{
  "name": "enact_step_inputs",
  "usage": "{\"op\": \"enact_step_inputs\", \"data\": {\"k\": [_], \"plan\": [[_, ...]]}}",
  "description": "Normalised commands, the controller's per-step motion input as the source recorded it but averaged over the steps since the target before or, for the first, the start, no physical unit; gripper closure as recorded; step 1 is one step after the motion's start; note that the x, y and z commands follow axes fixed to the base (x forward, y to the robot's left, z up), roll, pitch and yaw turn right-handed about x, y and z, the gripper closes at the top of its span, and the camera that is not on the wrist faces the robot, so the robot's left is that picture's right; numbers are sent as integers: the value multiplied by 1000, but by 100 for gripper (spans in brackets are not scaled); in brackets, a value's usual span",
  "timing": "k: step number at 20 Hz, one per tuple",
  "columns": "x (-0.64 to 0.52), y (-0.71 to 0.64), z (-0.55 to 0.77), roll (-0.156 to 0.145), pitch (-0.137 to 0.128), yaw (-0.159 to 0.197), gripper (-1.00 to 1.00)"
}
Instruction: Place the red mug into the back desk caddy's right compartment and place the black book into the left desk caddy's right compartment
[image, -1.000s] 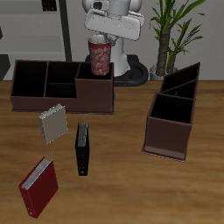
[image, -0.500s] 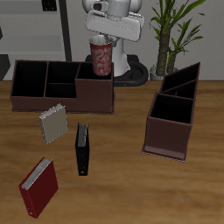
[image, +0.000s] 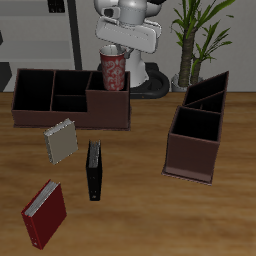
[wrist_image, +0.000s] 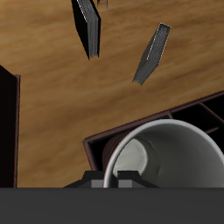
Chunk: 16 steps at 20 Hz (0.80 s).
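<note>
The red mug (image: 113, 70) hangs upright, its base lowered into the right compartment (image: 108, 104) of the back desk caddy (image: 50, 112). My gripper (image: 116, 48) is directly above it and looks shut on the mug's rim. The wrist view looks down into the mug's white inside (wrist_image: 171, 157), with the caddy's wall (wrist_image: 101, 144) around it. The black book (image: 94, 170) stands on the table in front of that caddy, also in the wrist view (wrist_image: 87, 26). The right desk caddy (image: 195, 152) sits end-on across the table, its right compartment (image: 194, 126) empty.
A grey-beige patterned book (image: 61, 142) stands beside the black book. A red book (image: 44, 212) lies near the table's front edge. A potted plant (image: 195, 30) stands behind the right desk caddy.
The gripper has come down with the red mug, which now sits lower inside the back caddy's right compartment. The books and caddies have not moved.
</note>
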Motion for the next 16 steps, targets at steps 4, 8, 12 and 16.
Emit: {"op": "enact_step_inputs", "data": {"k": [4, 8, 12, 16], "plan": [[39, 5, -230, 3, 39, -9, 100], [-29, 76, -210, 39, 61, -27, 100], [-49, 88, -170, 53, 59, -17, 100], [95, -86, -121, 19, 115, -125, -100]]}}
